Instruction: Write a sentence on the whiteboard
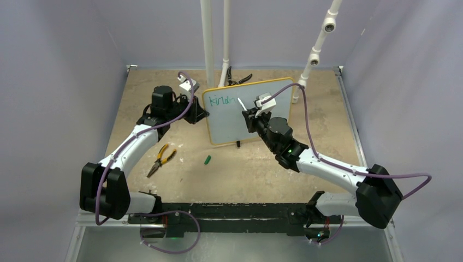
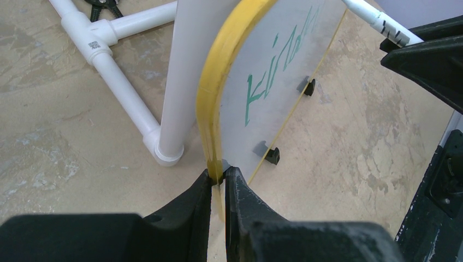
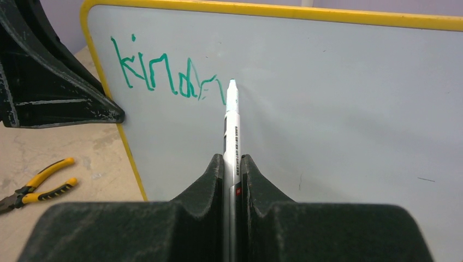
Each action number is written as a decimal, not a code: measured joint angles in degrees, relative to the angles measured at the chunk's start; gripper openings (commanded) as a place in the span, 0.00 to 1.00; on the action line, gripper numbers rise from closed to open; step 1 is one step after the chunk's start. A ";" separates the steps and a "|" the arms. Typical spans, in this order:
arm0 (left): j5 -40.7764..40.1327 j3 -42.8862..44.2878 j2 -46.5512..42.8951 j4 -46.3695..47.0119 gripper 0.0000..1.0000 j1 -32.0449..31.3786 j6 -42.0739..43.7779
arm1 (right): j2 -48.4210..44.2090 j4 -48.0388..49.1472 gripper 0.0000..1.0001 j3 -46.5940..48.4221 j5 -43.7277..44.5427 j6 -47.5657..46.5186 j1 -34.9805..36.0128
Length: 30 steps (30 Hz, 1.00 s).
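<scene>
Right gripper [image 3: 232, 164] is clenching a white marker pen [image 3: 232, 109] by its barrel, jaws closed on either side. The pen's long axis is running straight out from the fingers toward the face of the whiteboard [image 3: 338, 109]; whether the tip is touching the surface cannot be told. The sentence [image 3: 164, 76] is lying at the upper left of the board in teal lettering, reading "kind" followed by rougher strokes. The tip is sitting just right of the last stroke, so the unwritten remainder is, by judgement, calling for travel rightward along the same line into the bare board. Left gripper [image 2: 218, 177] is pinching the yellow frame at the board's left edge, bracing the board, which is standing nearly upright on small black feet at the far middle of the table [image 1: 262, 169]. The right arm is the nearer to the lettering. Yellow-handled pliers [image 1: 160, 158] and a small green cap [image 1: 207, 160] are lying near-left of the board, well apart from both grippers
</scene>
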 measured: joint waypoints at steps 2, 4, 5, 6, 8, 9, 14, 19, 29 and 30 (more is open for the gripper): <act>-0.02 0.00 -0.02 -0.04 0.00 0.00 0.00 | 0.48 0.00 0.00 0.26 0.11 0.00 -0.09; -0.07 0.00 -0.04 -0.07 0.00 0.00 0.00 | 0.81 0.02 0.00 0.35 0.28 0.00 -0.11; -0.07 0.00 -0.04 -0.09 0.00 0.00 0.00 | 1.05 0.07 0.00 0.42 0.37 0.00 -0.13; -0.09 0.00 -0.04 -0.09 0.00 0.00 0.00 | 1.33 0.04 0.00 0.48 0.42 0.00 -0.13; -0.13 0.00 -0.04 -0.11 0.00 0.00 0.00 | 2.03 0.04 0.00 0.74 0.46 0.04 -0.13; -0.13 0.00 -0.04 -0.11 0.00 0.00 0.00 | 2.19 0.04 0.00 0.85 0.46 0.07 -0.13; -0.13 0.00 -0.07 -0.26 0.00 0.00 0.00 | 2.45 0.00 0.00 1.03 0.90 0.52 -0.11; -0.15 0.00 -0.07 -0.24 0.00 0.00 0.00 | 2.43 -0.09 0.00 1.03 1.33 1.49 -0.11; -0.13 0.00 -0.07 -0.26 0.00 0.00 0.00 | 2.38 -0.48 0.00 1.03 3.78 3.02 -0.11; -0.13 0.00 -0.07 -0.26 0.00 0.00 0.00 | 2.34 -0.50 0.00 1.03 3.91 3.06 -0.11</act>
